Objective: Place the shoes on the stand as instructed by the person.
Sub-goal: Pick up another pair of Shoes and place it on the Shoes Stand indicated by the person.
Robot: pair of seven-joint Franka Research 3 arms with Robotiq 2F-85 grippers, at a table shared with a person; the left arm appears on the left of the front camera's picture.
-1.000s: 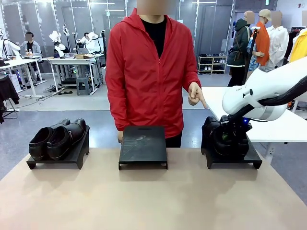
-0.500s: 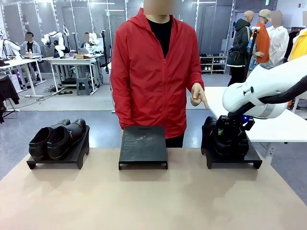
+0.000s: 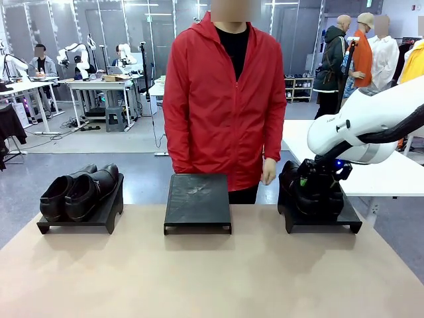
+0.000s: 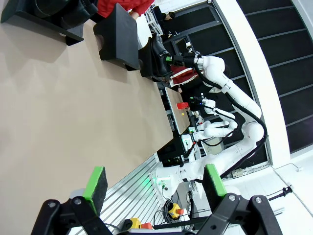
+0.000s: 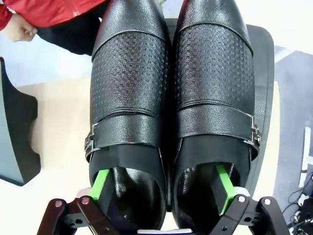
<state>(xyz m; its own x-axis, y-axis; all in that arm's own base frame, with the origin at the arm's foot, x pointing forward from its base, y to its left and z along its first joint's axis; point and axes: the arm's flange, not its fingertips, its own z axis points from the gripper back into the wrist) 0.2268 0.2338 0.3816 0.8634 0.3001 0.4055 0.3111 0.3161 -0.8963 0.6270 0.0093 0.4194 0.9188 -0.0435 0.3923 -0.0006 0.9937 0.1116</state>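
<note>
**While right gripper spread over a pair on the right stand**

Right gripper (image 5: 159, 193) released, green fingers (image 5: 100, 185) down inside the heel openings of the two shoes (image 5: 171, 93) on right stand (image 3: 322, 222). Left gripper (image 4: 154, 185) released above bare surface (image 4: 73, 117). Second pair (image 3: 79, 192) on left stand (image 3: 83, 218); middle stand (image 3: 197, 202) bare. Person (image 3: 225, 99) behind, hand (image 3: 268, 171) lowered.

free: middle stand (image 3: 197, 200) top, table (image 3: 199, 278) front | blocked: left stand (image 3: 83, 215), right stand (image 3: 324, 217); shoes on both

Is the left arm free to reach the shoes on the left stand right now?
Probably yes: the left claw is open and empty, and bare table lies before the left pair, with no hand near.
</note>
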